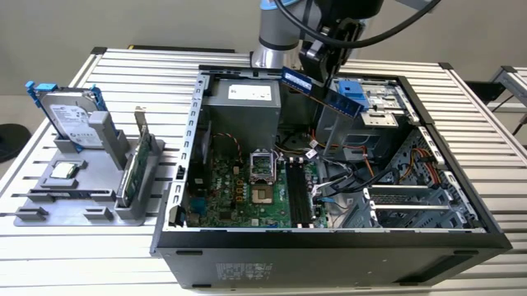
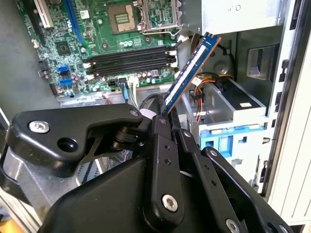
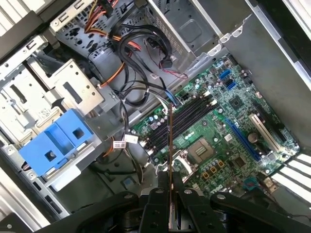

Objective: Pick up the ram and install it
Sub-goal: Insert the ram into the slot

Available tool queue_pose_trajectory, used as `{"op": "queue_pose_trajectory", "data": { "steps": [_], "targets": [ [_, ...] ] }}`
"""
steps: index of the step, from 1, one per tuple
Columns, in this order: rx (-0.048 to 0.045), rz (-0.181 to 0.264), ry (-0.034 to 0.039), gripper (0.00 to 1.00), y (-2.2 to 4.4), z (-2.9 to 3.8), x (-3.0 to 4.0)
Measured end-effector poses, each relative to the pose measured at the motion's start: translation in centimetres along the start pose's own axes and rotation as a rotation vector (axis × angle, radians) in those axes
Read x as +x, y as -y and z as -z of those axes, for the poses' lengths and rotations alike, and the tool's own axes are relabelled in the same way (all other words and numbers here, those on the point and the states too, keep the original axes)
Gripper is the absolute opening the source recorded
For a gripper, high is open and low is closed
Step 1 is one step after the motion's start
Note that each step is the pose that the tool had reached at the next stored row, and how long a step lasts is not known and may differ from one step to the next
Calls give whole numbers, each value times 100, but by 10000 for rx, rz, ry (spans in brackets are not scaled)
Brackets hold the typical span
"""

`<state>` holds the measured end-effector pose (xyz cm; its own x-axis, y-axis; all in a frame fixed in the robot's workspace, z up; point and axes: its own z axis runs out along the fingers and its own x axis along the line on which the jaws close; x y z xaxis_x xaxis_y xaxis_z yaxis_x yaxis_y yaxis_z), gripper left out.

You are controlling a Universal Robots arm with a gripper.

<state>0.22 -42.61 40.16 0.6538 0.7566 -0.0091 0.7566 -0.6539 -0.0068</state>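
Above the far side of the open computer case [image 1: 329, 262] on the counter [image 1: 485, 135], the pincer [image 2: 163, 115] pinches the ram [image 2: 190, 72], which juts tilted beyond its fingertips, apart from the motherboard's memory slots [image 2: 129, 57].

Silver arm [image 1: 268, 52] with black cables [image 1: 395, 32], black hand [image 3: 168, 179] with silver screws [image 2: 169, 203].

I see the open computer case [image 1: 329, 246] from above and in front in the exterior view, at middle distance, with the arm [image 1: 276, 31] at its far side. Both wrist cameras sit close behind the gripper [image 2: 163, 115] [image 3: 169, 175]. They look past the ram [image 2: 189, 73] [image 3: 169, 141] it grips, down into the case. All three views share the motherboard [image 1: 231, 191] [image 2: 97, 29] [image 3: 218, 131] and the blue bracket [image 1: 350, 92] [image 2: 228, 141] [image 3: 58, 145].
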Motion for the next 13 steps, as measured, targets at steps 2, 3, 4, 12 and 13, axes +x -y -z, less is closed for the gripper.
{"op": "queue_pose_trajectory", "data": {
  "steps": [2,3,4,12,13],
  "targets": [
    [1,-124,0,0,0,0,0],
    [2,-192,-1,0,0,0,0],
    [2,-265,-2,0,0,0,0],
    [8,-798,-6,0,0,0,0],
    [8,-861,-6,0,0,0,0]
  ]
}}
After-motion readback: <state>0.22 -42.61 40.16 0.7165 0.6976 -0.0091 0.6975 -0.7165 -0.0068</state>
